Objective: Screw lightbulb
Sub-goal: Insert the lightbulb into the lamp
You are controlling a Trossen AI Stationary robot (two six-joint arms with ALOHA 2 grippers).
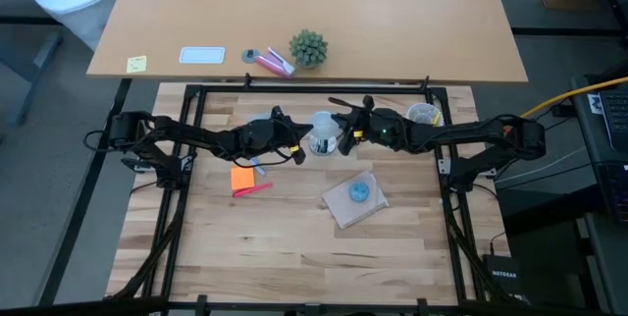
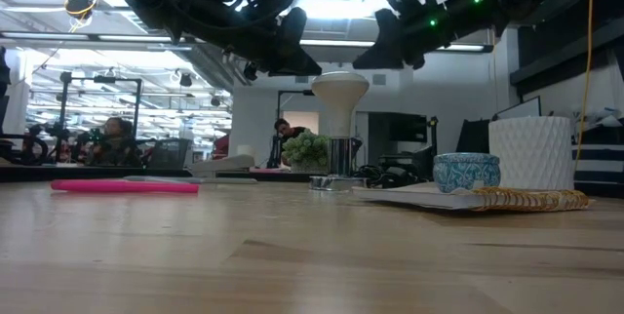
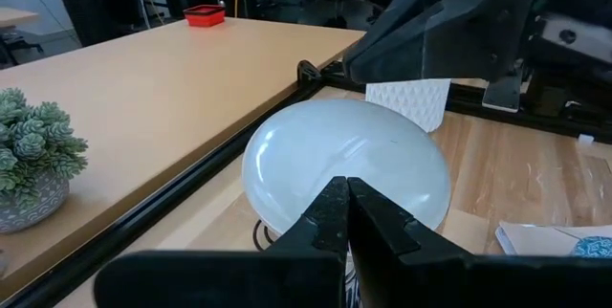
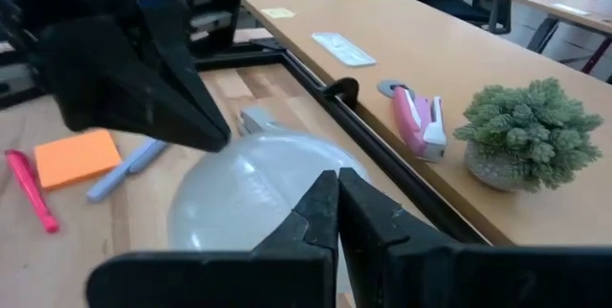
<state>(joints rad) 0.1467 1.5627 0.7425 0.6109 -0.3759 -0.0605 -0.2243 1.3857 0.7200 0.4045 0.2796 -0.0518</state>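
bulb: lightbulb point(image 2: 339, 92) upright in socket point(image 2: 338, 156), frame centre
left gripper point(image 2: 292, 46): clenched, empty, above-left of bulb
right gripper point(image 2: 382, 46): clenched, empty, above-right
step: likely pre-grasp
next: open jaws, grip globe, twist

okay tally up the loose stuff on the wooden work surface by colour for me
White: 2, the lightbulb and a textured cup
Orange: 1, sticky notes
Pink: 1, marker
Blue: 2, small round dish and a pen
Tan: 1, notebook under the dish
Total: 7
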